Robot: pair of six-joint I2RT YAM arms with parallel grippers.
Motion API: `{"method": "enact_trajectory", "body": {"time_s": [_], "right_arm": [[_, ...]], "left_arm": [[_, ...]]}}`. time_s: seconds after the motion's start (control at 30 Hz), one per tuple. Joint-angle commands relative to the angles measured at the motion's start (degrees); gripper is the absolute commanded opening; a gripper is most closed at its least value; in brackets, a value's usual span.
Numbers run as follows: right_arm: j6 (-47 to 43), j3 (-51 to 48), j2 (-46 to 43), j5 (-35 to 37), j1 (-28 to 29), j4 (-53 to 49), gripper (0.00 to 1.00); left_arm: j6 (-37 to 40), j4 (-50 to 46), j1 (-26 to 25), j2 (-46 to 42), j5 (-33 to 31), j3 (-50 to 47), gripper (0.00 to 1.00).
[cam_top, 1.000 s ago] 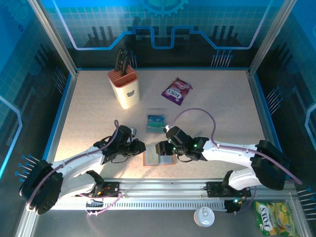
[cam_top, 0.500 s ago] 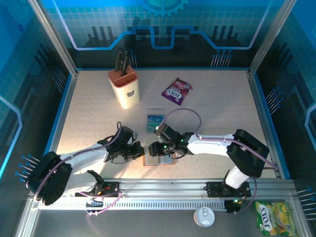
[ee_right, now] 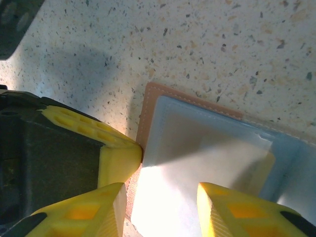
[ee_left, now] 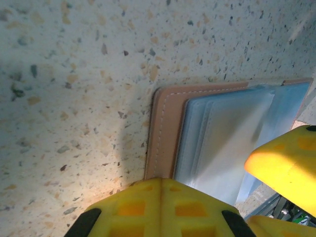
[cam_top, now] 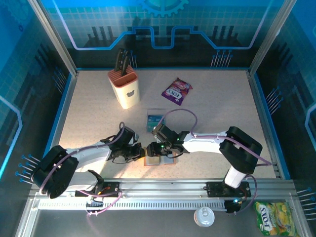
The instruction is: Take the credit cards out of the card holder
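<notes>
We are looking into a booth with blue patterned walls around a speckled beige table. The left arm and the right arm reach in from the near edge and meet at the table's near middle. At the far left stands a cream knife block with dark handles sticking up. To its right, well apart, lies a purple snack packet. Off the table, past the near rail, we see a yellow-green packet and a white can top. Between the purple packet and the arms sits a clear tray, and in it lie teal and blue credit cards.

The card holder lies open and flat on the table, just on the near side of the tray, where the arms meet. In the left wrist view we see its tan leather border with a stitched seam, and grey-blue clear sleeves lying over it. The left gripper has its yellow fingers pressed together, and their tip rests at the holder's left edge. Whether any leather is pinched between them we cannot tell. The right gripper hangs low over the sleeves with its fingers standing apart, one to each side of a bright, pale sleeve page. Under that page a pale tan patch shows through; whether it is a card we cannot tell.
</notes>
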Motion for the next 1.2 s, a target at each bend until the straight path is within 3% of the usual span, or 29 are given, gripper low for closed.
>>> {"method": "enact_trajectory", "body": {"time_s": [0.0,0.53,0.83,1.17], "right_arm": [[0.9,1.2,1.3,-1.0,-0.7,-1.1,0.43],[0.1,0.0,-2.8,4.6,-1.7,-8.0,0.42],[-0.3,-4.3,-3.8,1.1,-4.1,-3.4,0.42],[1.2,-3.7,-4.1,-3.3,-3.1,1.3,0.34]], "left_arm": [[1.2,-3.9,0.4,1.2,-1.2,-0.4,0.03],[1.4,-4.3,1.0,2.6,-1.5,-0.8,0.04],[1.7,-5.4,1.2,1.9,-1.7,0.4,0.04],[2.1,-6.5,1.5,1.5,-2.0,0.7,0.04]]}}
